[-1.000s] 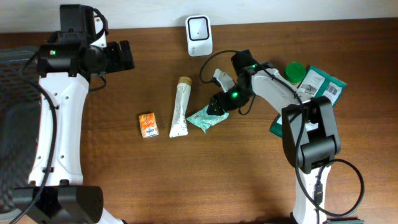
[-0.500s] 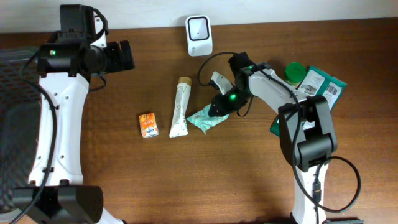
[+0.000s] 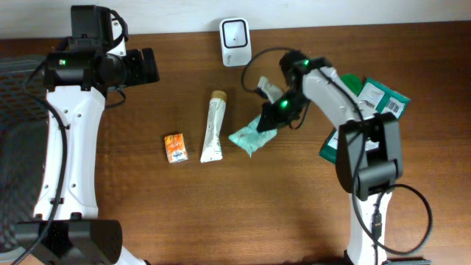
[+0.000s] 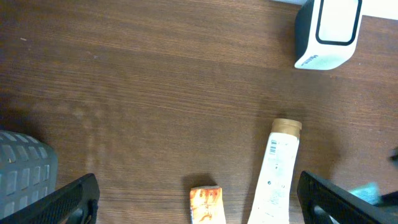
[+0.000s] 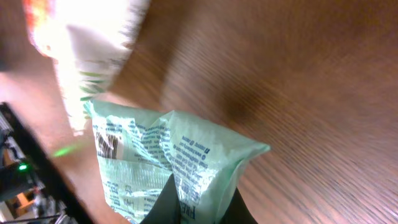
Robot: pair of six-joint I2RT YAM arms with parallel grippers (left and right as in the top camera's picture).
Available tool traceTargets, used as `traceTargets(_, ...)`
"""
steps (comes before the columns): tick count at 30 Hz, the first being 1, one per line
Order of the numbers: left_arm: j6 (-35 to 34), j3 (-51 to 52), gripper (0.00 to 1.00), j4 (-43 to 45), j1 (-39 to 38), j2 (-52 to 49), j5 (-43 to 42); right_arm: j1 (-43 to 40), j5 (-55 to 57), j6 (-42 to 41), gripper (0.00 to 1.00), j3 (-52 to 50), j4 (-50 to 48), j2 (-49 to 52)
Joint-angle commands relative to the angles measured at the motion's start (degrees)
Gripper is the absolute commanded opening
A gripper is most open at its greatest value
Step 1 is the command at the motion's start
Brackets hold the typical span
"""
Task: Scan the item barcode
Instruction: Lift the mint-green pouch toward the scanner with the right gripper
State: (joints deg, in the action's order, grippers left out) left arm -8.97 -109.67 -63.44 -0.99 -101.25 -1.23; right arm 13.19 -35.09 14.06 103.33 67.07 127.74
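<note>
The left arm [image 3: 70, 147] stands upright far to the left of the scanner [image 3: 235, 42]. Its forearm is level and the left gripper [image 3: 149, 66] points toward the scanner with its jaws spread wide, holding nothing. This matches its pose a second ago.

Below and left of the scanner lie an orange packet [image 3: 174, 147] and a white tube [image 3: 214, 126], both unmoved.

The right arm [image 3: 331, 92] reaches in from the right of the scanner with its elbow bent. The right gripper [image 3: 269, 120] angles down below the scanner, clenched on the upper corner of the green pouch [image 3: 252, 135]. A second ago its jaws stood apart, lower and farther left. Now they are pinched shut, the wrist has risen nearer the scanner, and the pouch has shifted slightly rightward. The wrist view shows a barcode [image 5: 107, 144] on the pouch.
</note>
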Motion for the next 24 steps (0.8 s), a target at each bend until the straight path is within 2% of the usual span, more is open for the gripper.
traceTargets(1, 0.33, -0.09, 0.99, 0.09, 0.04, -0.02, 0.2, -1.46, -4.72, 3.72, 0.04, 6.95, 4.2, -8.59)
traceTargets(9, 0.33, -0.09, 0.99, 0.11, 0.04, -0.02, 0.2, -5.01, -6.91, 1.92, 0.04, 9.57, 8.44, -24.79)
traceTargets(14, 0.33, -0.09, 0.99, 0.11, 0.04, -0.02, 0.2, -5.11, -6.38, 1.51, 0.04, 9.57, 9.27, -31.61)
traceTargets(19, 0.33, -0.09, 0.99, 0.11, 0.04, -0.02, 0.2, -4.5, -3.08, 1.53, 0.04, 9.33, 8.55, -32.3)
traceTargets(24, 0.33, -0.11, 0.99, 0.11, 0.04, -0.02, 0.2, 0.35, 12.02, 1.14, 0.04, 9.29, 2.08, -27.26)
